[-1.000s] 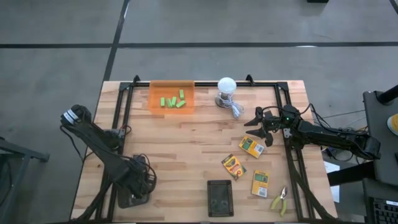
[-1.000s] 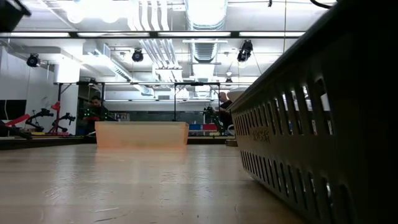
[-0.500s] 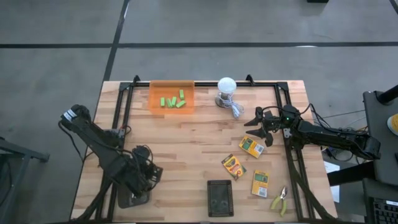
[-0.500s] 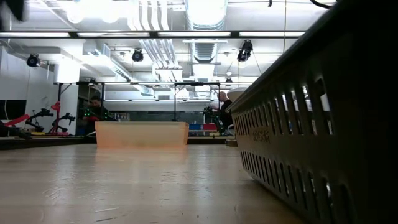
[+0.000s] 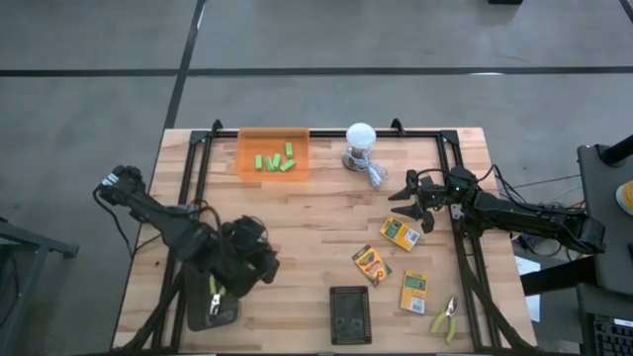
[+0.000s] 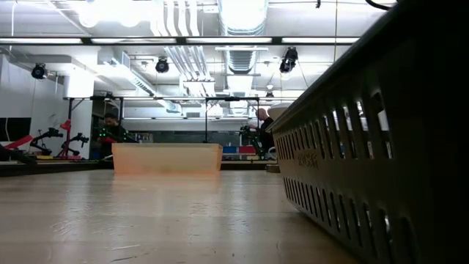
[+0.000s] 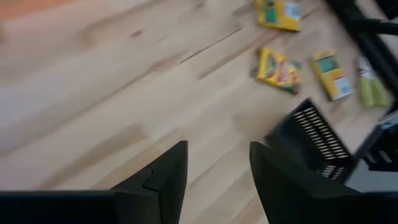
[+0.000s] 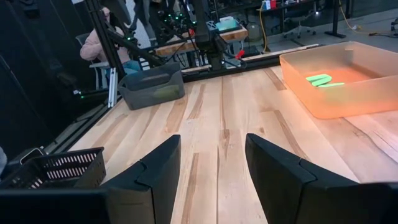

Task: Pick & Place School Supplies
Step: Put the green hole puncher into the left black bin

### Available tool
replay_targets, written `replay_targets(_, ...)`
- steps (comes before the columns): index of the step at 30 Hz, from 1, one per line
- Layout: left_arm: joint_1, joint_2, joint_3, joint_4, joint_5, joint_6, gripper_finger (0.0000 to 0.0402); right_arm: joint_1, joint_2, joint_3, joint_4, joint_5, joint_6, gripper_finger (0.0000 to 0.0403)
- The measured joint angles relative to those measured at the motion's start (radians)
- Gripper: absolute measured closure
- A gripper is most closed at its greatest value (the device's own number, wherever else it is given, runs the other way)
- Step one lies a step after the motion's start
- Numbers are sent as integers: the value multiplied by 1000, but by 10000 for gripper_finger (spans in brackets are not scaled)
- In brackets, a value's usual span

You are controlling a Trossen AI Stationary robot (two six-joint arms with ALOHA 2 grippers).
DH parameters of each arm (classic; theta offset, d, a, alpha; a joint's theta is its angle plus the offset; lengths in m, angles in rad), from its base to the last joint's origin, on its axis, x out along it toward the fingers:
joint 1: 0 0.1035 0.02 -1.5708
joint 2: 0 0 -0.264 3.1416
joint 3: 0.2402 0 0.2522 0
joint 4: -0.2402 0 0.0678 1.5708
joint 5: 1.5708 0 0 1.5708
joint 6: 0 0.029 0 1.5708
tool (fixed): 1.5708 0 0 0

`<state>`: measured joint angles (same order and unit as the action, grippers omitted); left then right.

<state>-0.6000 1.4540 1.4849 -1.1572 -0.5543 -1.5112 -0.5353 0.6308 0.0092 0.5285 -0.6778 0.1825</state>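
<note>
I am holding my left gripper high over the bare wood of the table, toward its near-left part, with the fingers spread apart and nothing between them. My right gripper is hanging over the right side of the table, near the white bulb's cable, and its fingers are also standing apart and pinching nothing. The green blocks are lying together inside the orange tray at the far edge — through my right wrist I am seeing a couple of them glowing against the tray's floor. The three crayon boxes are lying flat on the right half of the table: one just below my right gripper, one nearer the middle, one closer to the near edge. One pair of pliers is resting near the right corner; the other is lying in the dark grey bin at the near left. A dark slotted basket is sitting at the near edge — between the crayon boxes and my left gripper.
</note>
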Motion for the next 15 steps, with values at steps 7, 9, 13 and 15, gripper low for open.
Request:
replay_targets(7, 103, 0, -19, 234, 1, 247, 225, 0, 0, 0, 0, 0, 0, 225)
replay_targets(9, 126, 0, -30, 292, 6, 286, 225, 0, 0, 0, 0, 0, 0, 225)
replay_targets(13, 156, 1, -35, 373, 32, 306, 225, 0, 0, 0, 0, 0, 0, 225)
replay_targets(15, 169, 7, -35, 395, 33, 308, 225, 0, 0, 0, 0, 0, 0, 225)
